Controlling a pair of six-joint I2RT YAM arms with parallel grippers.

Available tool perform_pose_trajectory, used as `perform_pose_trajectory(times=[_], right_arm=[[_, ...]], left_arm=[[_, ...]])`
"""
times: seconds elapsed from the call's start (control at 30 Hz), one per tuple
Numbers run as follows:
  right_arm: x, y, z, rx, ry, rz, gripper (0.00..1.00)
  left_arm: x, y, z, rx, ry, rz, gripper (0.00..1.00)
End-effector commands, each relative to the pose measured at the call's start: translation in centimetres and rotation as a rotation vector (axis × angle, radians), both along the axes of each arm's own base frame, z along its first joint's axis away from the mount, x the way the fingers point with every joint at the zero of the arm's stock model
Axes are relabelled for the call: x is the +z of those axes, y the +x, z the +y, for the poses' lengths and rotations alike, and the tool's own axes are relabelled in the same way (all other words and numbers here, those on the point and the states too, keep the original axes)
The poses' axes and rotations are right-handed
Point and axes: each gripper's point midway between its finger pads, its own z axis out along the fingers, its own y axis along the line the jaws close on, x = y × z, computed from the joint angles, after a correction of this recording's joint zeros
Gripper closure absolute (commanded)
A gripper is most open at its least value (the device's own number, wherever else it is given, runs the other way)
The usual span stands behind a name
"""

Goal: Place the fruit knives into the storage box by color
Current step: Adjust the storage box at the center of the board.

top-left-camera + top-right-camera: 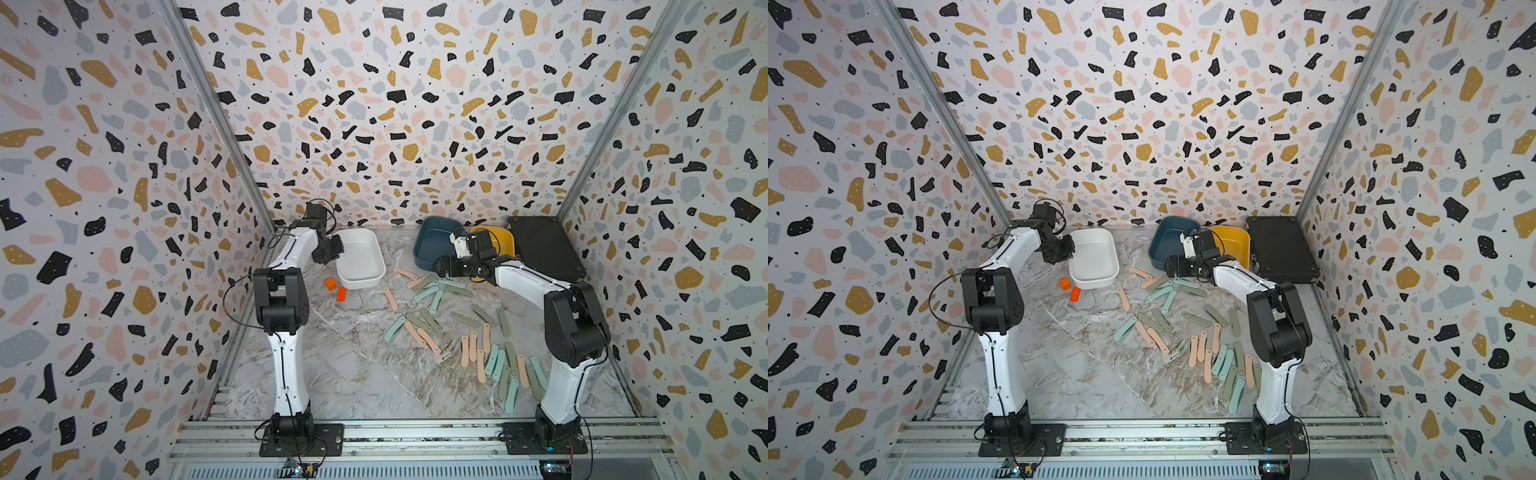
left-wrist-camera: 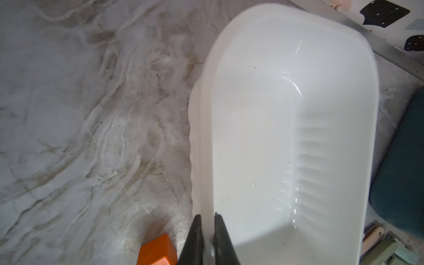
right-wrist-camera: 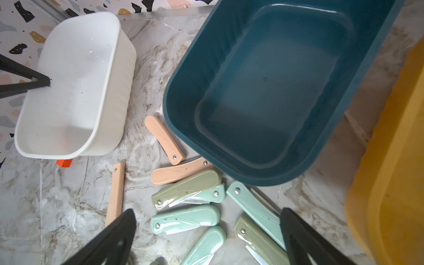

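The fruit knives, peach-pink, sage green and mint-blue, lie scattered on the marble floor, one bunch (image 1: 432, 286) by the teal tub and another (image 1: 498, 365) near the right arm. The storage box is three tubs: white (image 1: 359, 257), teal (image 1: 432, 245) and yellow (image 1: 503, 239). White and teal hold nothing. My left gripper (image 2: 207, 216) is shut on the white tub's (image 2: 263, 137) left rim, one finger inside and one outside. My right gripper (image 3: 207, 211) hangs open just above a mint knife (image 3: 184, 219) and a green one (image 3: 185, 189), in front of the teal tub (image 3: 263, 91).
Two orange blocks (image 1: 331, 284) (image 1: 341, 294) sit beside the white tub's front corner, one close to my left fingers (image 2: 158, 252). A flat black case (image 1: 544, 249) lies at the back right against the wall. A pink knife (image 3: 164, 137) touches the teal tub's wall.
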Motion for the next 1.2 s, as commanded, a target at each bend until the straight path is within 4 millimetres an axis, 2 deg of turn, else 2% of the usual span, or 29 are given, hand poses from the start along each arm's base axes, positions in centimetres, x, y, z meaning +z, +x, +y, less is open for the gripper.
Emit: perform_pose_trajectory(times=[0.0,0.2,0.37,0.57,0.7,0.8,0.9,1.03,1.1,1.17], right_arm=[[3.1,-0.6,1.3,0.024,0.043,-0.056,0.0],[3.6,-1.7,1.8,0.045,0.05,-0.063,0.0],[4.1,-2.1,0.8,0.022,0.001,-0.077,0.0],[4.4,-2.8,0.5,0.015,0.004,-0.075,0.0],[4.4,-3.4,0.3,0.012,0.002,-0.073,0.0],[4.5,-3.8,-0.2,-0.005,-0.013,-0.078,0.0],[4.5,-4.2,-0.4,-0.02,-0.022,-0.074,0.0],[3.9,-5.0,-0.8,-0.043,-0.045,-0.053,0.0],[3.4,-5.9,-1.0,-0.044,-0.064,-0.026,0.0],[2.9,-7.0,-1.5,-0.048,-0.091,0.0,0.0]], left_arm=[[1.5,0.5,-0.6,-0.067,0.023,-0.036,0.9],[0.6,2.6,-2.2,-0.161,-0.005,-0.049,0.93],[0.3,3.9,-2.9,-0.186,-0.017,-0.067,0.91],[-0.3,4.4,-4.5,-0.264,-0.038,-0.084,0.89],[-1.3,4.4,-4.2,-0.274,-0.015,-0.065,0.87],[-1.7,4.4,-4.2,-0.275,-0.017,-0.062,0.77],[-1.0,4.4,-4.2,-0.256,-0.018,-0.062,0.62],[2.4,3.3,-4.0,-0.202,0.005,-0.074,0.4],[4.6,1.6,-4.2,-0.164,0.03,-0.073,0.31],[6.1,-0.9,-4.3,-0.122,0.042,-0.056,0.25]])
